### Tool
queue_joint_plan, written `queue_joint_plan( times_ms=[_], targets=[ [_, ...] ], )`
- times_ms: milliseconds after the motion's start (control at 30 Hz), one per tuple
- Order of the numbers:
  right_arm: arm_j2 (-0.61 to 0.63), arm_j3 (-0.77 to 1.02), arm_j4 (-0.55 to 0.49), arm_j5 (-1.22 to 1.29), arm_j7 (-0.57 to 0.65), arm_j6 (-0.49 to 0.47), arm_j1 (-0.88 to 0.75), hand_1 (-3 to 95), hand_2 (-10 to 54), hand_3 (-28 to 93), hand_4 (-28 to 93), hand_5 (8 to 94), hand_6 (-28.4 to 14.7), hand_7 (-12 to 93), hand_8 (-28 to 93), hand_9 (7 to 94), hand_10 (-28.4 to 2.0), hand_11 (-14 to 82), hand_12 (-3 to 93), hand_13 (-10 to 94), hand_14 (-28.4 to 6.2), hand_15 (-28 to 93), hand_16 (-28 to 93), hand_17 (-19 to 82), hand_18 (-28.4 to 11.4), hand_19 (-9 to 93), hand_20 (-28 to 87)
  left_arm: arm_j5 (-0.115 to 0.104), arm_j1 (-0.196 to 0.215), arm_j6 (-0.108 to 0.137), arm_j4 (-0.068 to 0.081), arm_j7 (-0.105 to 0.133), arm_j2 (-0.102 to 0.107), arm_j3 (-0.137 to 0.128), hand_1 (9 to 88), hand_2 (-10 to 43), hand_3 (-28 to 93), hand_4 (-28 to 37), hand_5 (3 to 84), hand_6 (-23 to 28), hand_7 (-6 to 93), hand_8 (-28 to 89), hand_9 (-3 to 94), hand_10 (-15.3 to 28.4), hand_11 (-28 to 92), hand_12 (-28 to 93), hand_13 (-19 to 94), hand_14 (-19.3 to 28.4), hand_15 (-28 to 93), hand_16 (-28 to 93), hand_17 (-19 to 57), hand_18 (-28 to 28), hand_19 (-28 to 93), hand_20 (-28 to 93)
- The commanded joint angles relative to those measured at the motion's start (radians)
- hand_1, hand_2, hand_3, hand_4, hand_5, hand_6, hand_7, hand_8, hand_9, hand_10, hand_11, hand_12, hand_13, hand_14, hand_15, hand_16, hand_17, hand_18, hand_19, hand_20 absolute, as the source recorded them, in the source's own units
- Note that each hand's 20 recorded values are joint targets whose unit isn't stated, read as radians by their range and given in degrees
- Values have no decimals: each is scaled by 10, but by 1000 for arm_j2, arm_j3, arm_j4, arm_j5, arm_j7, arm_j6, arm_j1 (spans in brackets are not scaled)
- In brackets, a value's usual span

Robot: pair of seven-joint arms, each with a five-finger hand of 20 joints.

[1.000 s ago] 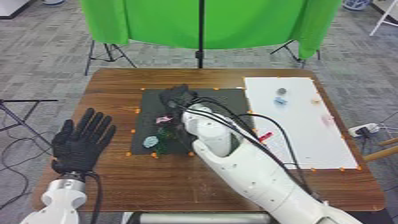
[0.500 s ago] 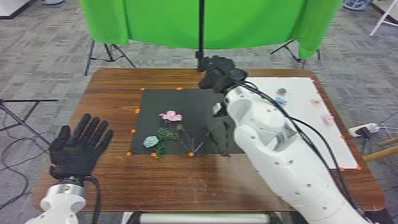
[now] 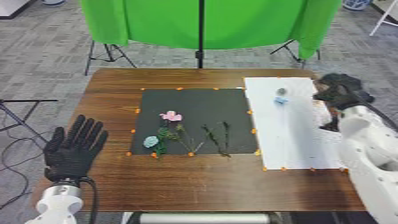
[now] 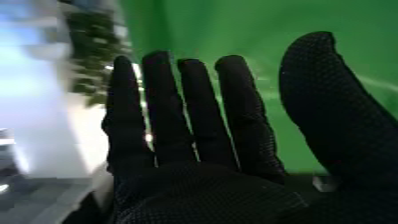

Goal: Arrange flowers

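Table [image 3: 115,192], left side: the left hand [image 3: 69,160] lies off the mat's near left, relaxed, its fingers straight and parted, holding nothing.

On the black mat [image 3: 194,100], the blue flower [image 3: 151,142] is leftmost, near the lower left corner, against green sprigs [image 3: 166,134]. The head looks soft and light, easy to crush; I would pinch it from the stem side. The sprigs seem flimsy and could snag a neighbour when lifted. Just beyond and to the right lies the pink flower [image 3: 171,116], probably as light, its petals the delicate part; take it just below the head. Pale stems [image 3: 191,144] splay toward the near edge, thin and likely to roll or slip against gloved fingertips. Farther right, the twigs [image 3: 213,136] lie apart from the flowers, wiry and springy by the look of them, best taken mid-length. Count on the mat: one blue flower, one pink, two twigs; the sprigs and pale stems overlap too much to number.

On the white sheet [image 3: 298,135], toward its far end, sit one blue piece [image 3: 281,100] and one grey piece [image 3: 282,91], both small and probably light, to be pinched at the sides.

At the sheet's right edge is the right hand [image 3: 341,90], released and empty, thumb spread wide from its straight fingers.
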Motion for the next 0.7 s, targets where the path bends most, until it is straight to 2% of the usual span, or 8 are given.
queue_joint_plan(
  times_ms=[33,200,333,400,433,600,633,700],
  targets=[
    [7,60,-1,-8,0,-72,-94,339,-95,837,-283,483,-28,167,-143,468,-157,109,133,407,-148,260,154,185,-190,579,210,0,23,13,-1,1,-2,0,282,122,788,-283,456,102,109,-89,390,156,197,99,272,164,332,-71,-82,133,334,109],
    [-18,77,18,24,-21,-151,-85,321,-95,792,-283,460,-25,158,-137,448,-146,95,131,407,-144,245,162,187,-194,573,212,-3,22,28,1,-5,-8,4,282,123,788,-283,457,103,109,-89,391,156,197,99,273,164,332,-71,-82,133,335,109],
    [-20,65,36,-85,-33,-222,-85,371,-95,748,-283,469,-21,160,-135,466,-139,98,133,451,-135,246,178,214,-209,571,218,20,23,28,0,-8,-8,6,282,123,789,-283,457,103,110,-88,390,158,198,100,272,164,333,-71,-82,133,335,109],
    [-17,39,76,-168,-53,-178,-79,421,-95,745,-283,475,-19,164,-138,475,-139,103,135,465,-131,253,181,224,-208,572,221,59,31,47,-3,-19,-12,10,282,123,789,-283,457,103,110,-89,391,159,197,99,272,164,333,-71,-82,133,335,109],
    [-15,31,92,-169,-51,-138,-80,455,-95,738,-283,478,-17,168,-139,484,-140,107,136,472,-128,257,180,228,-207,569,220,64,32,44,-4,-23,-14,12,282,123,788,-283,457,103,110,-89,390,158,197,99,272,164,332,-72,-82,133,335,109],
    [-24,13,124,-154,-41,11,-102,599,-95,650,-283,612,14,207,-160,647,-112,164,151,628,-66,322,271,291,-188,645,263,55,34,36,-3,-19,-17,11,282,125,787,-283,457,103,109,-89,389,158,197,99,270,164,332,-71,-83,133,336,110],
    [-24,10,125,-153,-46,33,-104,663,-95,548,-283,638,20,211,-161,689,-107,163,181,659,-53,323,330,297,-188,663,283,51,37,35,-5,-16,-17,10,282,125,787,-283,457,103,109,-89,388,158,197,98,270,164,332,-71,-83,133,336,110],
    [-23,9,113,-148,-52,73,-112,675,-95,566,-282,690,23,219,-103,788,-90,95,301,700,-40,391,400,312,-190,706,323,44,39,29,-6,-16,-17,8,282,125,788,-283,457,103,109,-89,388,157,197,98,269,164,331,-71,-83,133,336,110]
  ],
)
